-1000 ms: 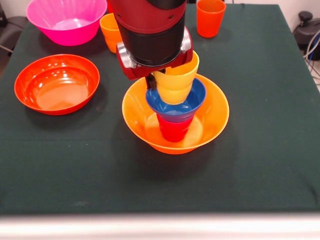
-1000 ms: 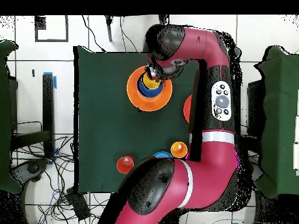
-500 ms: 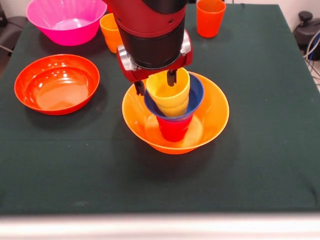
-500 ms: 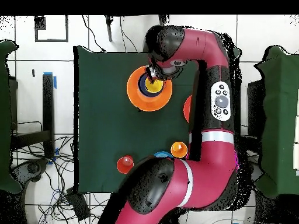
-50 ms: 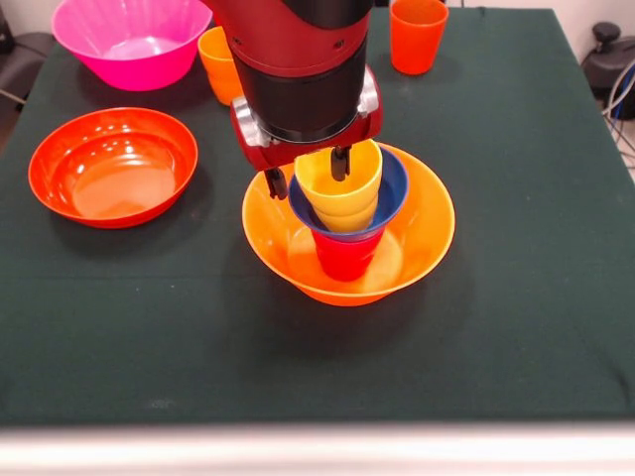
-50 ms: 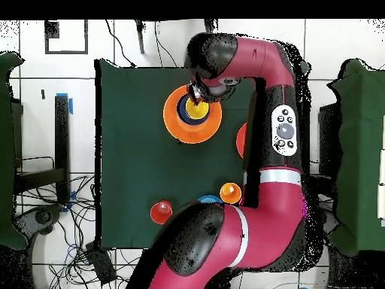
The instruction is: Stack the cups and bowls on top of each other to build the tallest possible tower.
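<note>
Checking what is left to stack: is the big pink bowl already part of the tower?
No, the big pink bowl sits alone at the table's corner, apart from the tower.

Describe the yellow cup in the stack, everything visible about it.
The yellow cup is a glossy plastic tumbler, tapered, upright, mouth up and empty as far as shows. It sits nested in the dark blue bowl, which rests on a red cup standing in the big orange bowl. The hand straddles its rim: one finger inside the mouth, the other outside. They are open, not pressing the wall between them.
</note>
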{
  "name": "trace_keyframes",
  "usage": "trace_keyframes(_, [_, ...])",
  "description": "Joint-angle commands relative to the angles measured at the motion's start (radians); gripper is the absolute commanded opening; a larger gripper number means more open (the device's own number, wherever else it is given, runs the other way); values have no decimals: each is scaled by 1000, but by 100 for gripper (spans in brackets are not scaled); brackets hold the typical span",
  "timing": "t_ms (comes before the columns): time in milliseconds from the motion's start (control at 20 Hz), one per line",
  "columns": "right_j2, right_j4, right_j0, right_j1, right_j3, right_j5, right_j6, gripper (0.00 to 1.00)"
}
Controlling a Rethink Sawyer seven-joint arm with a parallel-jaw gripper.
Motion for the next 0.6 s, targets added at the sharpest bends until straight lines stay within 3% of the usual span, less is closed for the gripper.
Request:
trace_keyframes(50, [41,-50,26,8,34,-36,-248,100])
trace_keyframes(600, [19,-37,46,-58,42,97,-209,100])
